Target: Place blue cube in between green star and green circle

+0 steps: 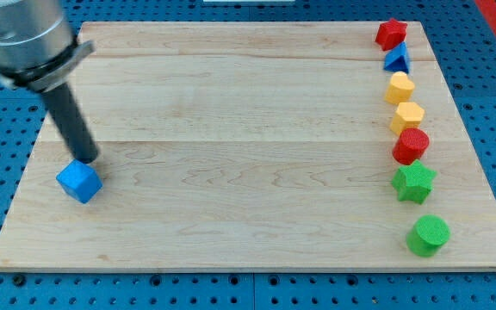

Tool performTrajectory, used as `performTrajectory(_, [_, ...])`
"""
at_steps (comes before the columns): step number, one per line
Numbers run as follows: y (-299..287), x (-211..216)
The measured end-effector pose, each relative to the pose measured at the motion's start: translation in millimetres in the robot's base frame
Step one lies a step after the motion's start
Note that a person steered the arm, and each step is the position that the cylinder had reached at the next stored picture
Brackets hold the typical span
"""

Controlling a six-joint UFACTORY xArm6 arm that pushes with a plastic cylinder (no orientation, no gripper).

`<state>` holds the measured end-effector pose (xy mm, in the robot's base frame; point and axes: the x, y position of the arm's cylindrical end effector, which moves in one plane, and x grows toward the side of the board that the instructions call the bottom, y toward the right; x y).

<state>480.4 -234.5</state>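
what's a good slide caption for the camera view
My tip touches the blue cube at the board's left, far from the green star and green circle.

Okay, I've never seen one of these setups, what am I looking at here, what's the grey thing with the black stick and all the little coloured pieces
This is a single camera picture looking down at an angle on a wooden board. The grey thing at the view's top left is a robot arm. It has no hand, only a dark rod, and it holds nothing: it pushes blocks by sliding. My tip sits at the top edge of the blue cube, near the view's left. Down the view's right edge runs a column of blocks: red star, blue triangle, two yellow blocks, red cylinder, green star, green circle. The cube is meant to end up between those two green ones.
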Motion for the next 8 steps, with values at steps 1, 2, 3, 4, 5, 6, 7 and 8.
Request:
performTrajectory(1, [-56,16])
performTrajectory(2, [-45,37])
performTrajectory(3, [55,37])
performTrajectory(4, [136,37])
performTrajectory(5, [183,27])
performTrajectory(6, [203,18])
performTrajectory(7, [253,33])
performTrajectory(8, [249,38])
